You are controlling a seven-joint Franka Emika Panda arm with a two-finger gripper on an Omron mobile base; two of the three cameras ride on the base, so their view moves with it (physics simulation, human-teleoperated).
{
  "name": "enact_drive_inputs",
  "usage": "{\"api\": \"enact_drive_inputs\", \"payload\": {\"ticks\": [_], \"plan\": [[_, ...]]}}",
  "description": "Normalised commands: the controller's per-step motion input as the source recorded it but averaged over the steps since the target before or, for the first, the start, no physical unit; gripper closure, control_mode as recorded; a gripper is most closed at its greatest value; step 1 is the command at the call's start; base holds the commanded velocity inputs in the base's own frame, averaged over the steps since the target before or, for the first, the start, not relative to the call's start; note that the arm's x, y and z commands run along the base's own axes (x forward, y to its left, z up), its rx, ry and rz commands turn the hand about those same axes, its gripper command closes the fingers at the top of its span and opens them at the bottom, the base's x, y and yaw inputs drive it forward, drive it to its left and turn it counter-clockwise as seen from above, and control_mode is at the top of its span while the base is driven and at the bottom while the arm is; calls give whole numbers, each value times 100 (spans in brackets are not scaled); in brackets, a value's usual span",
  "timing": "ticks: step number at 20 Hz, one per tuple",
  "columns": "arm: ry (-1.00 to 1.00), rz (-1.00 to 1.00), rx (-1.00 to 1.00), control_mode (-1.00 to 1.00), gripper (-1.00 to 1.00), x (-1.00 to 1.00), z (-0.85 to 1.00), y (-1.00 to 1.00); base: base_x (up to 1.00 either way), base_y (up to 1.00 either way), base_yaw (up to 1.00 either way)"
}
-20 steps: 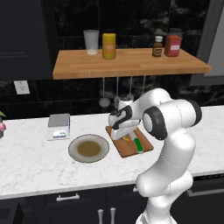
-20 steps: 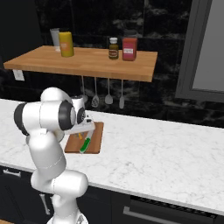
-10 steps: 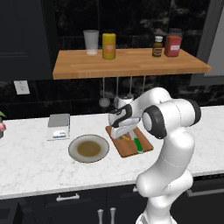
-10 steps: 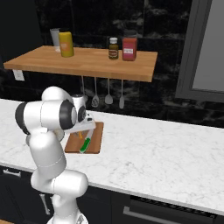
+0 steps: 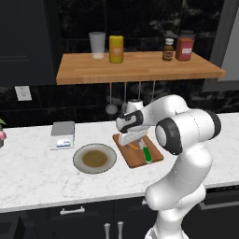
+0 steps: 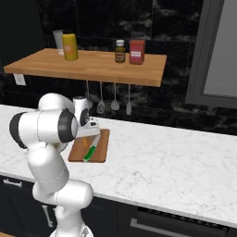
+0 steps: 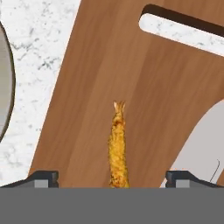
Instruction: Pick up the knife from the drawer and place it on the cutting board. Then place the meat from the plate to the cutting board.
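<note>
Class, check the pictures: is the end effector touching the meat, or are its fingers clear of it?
Apart. In the hand view the end effector is open, its fingertips wide on either side of the meat, which lies on the cutting board.

Black marble wall (image 5: 74, 28); pale wooden shelf (image 5: 140, 67); white marble counter (image 6: 176, 162); dark cabinets (image 5: 70, 217) below.

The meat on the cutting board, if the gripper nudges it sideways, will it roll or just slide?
The meat is slim and elongated, so a sideways nudge would probably roll it. Its crumbed-looking surface may drag on the cutting board. It looks small, likely light.
</note>
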Motion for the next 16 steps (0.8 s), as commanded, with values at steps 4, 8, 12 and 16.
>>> {"api": "enact_drive_inputs", "payload": {"ticks": [4, 8, 12, 16], "plan": [[-9, -4, 0, -100, -100, -76, 25, 0, 0, 0, 0], [-9, -3, 0, -100, -100, -76, 42, 0, 0, 0, 0], [-6, -5, 1, -100, -100, -78, 52, 0, 0, 0, 0], [-3, -7, 2, -100, -100, -75, 52, -6, 0, 0, 0]]}}
